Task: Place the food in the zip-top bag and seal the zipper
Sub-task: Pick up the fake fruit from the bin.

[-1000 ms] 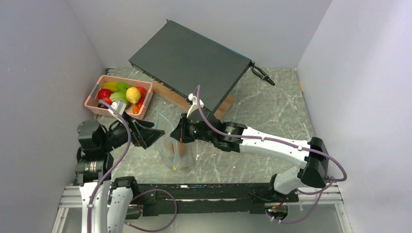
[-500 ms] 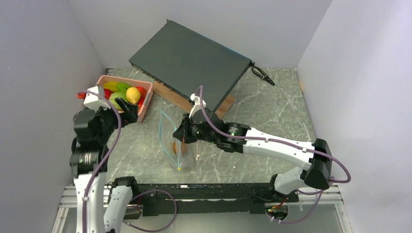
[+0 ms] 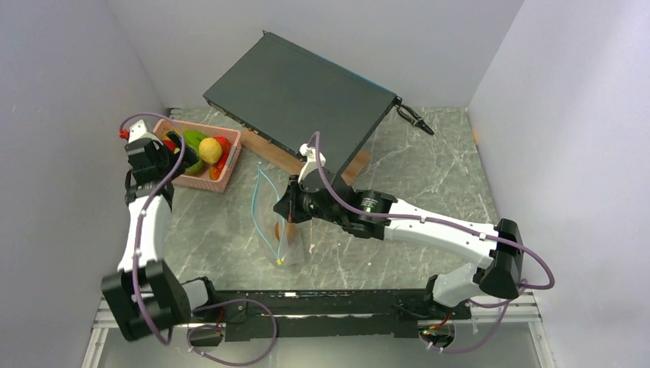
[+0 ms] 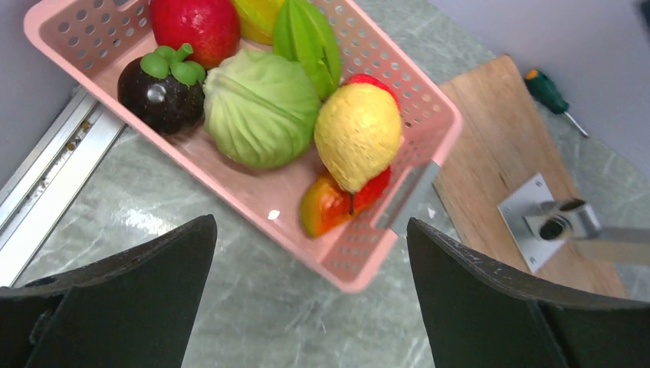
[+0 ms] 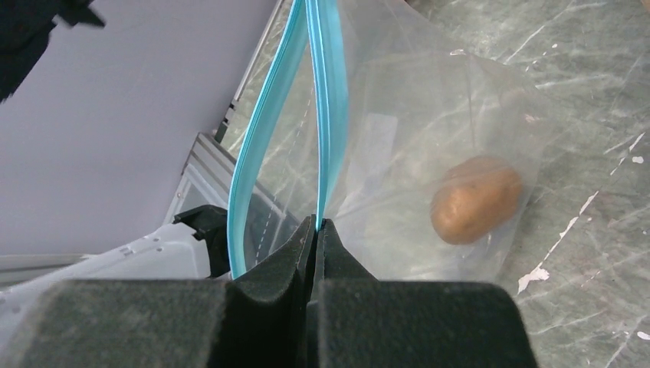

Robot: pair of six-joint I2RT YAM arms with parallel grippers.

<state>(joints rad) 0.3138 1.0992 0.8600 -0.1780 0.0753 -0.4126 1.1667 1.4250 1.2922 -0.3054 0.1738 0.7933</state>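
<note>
Pinching zipper (image 5: 331, 115) between its tips: right tool (image 5: 316, 225).

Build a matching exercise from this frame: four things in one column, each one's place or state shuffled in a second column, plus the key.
Column 1
1. left gripper
2. right gripper
3. brown food piece
4. dark purple fruit

Column 2
A. inside the zip-top bag
B. open, facing the pink basket
C. lying in the pink basket
D. shut on the zipper

Pairs: 1-B, 2-D, 3-A, 4-C
</note>
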